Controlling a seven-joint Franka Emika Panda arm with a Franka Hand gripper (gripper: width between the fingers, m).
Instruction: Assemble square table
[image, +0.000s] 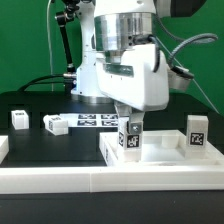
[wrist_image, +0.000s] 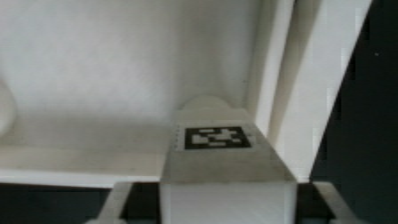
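Observation:
The square tabletop (image: 165, 152) lies flat at the exterior view's right. It fills the wrist view (wrist_image: 125, 90), with its raised rim (wrist_image: 294, 80) beside the held part. My gripper (image: 130, 126) is shut on a white tagged leg (image: 131, 142). It holds the leg upright over the slab's near left part, close to the rim. In the wrist view the leg (wrist_image: 219, 140) sits between my fingers (wrist_image: 128, 203). I cannot tell whether its far end touches the slab. A second leg (image: 196, 131) stands at the slab's right. Two more legs (image: 20, 118) (image: 55, 124) lie at the left.
The marker board (image: 95, 120) lies flat on the black table behind the slab, under the arm. A long low white border wall (image: 90, 185) runs along the front. The arm's white body and cables fill the middle of the exterior view.

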